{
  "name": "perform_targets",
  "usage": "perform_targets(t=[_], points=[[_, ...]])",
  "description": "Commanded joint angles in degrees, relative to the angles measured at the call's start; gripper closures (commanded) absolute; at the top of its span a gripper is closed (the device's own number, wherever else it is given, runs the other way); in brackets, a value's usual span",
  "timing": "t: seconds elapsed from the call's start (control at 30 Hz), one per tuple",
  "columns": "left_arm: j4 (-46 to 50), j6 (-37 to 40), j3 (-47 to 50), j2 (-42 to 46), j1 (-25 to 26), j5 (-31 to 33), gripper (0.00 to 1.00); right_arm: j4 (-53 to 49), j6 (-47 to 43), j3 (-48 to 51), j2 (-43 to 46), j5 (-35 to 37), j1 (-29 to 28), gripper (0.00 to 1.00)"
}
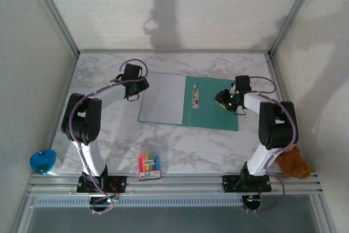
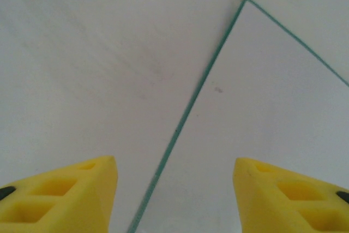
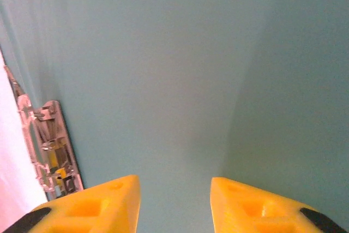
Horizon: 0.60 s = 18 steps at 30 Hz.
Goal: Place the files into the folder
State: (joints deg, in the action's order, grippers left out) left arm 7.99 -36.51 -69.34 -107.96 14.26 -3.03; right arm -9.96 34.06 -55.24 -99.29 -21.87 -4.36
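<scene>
- The left gripper [image 2: 174, 161] is closest in the left wrist view: two yellow wedge-shaped fingers [image 2: 82, 195] of a matte foam-like material with hollow cells, spread wide, nothing between them
- Under it lies a corner of the files [image 2: 262, 113], smooth pale paper with one small dark speck, framed by a very thin teal line, which is the edge of the folder [image 2: 185, 118]
- The right gripper [image 3: 173, 180] has the same yellow fingers [image 3: 256, 205], apart with a narrower gap, and holds nothing; it hovers over the plain teal panel
- A clip [image 3: 52, 145] of clear plastic and shiny metal sits on the teal panel near the spine, its lower end cut off behind a finger
- A pale pinkish strip at the left border of the right wrist view is too washed out to identify
- From above, the folder [image 1: 218, 110] lies open and flat in the middle of the marble-patterned table [image 1: 180, 145]; the files [image 1: 162, 98] cover its left panel
- How many sheets lie there, I cannot tell
- A small crayon box [image 1: 149, 166] stands near the front rail, and a brown plush toy [image 1: 294, 162] is partly hidden behind the right arm
</scene>
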Motion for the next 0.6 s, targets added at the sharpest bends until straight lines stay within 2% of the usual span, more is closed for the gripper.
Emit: perform_targets(t=[0.0, 0.17, 0.4, 0.57], points=[[-4.2, -2.8, 2.0, -1.9, -1.7, -2.8, 0.41, -3.4, 0.3, -3.4, 4.5, -2.2, 0.3, 0.59], [-4.5, -3.4, 4.1, -2.3, -2.6, -1.7, 0.41, -2.9, 2.1, -2.9, 8.6, -2.4, 0.3, 0.58], [-5.5, -3.8, 8.7, -1.9, -3.4, -1.9, 0.41, 7.6, 7.6, 2.5, 13.4, -5.9, -0.7, 0.57], [0.2, -3.7, 11.5, 0.1, -3.9, 1.9, 0.4, 11.5, 9.3, 3.3, 15.1, -7.0, -3.1, 0.54]])
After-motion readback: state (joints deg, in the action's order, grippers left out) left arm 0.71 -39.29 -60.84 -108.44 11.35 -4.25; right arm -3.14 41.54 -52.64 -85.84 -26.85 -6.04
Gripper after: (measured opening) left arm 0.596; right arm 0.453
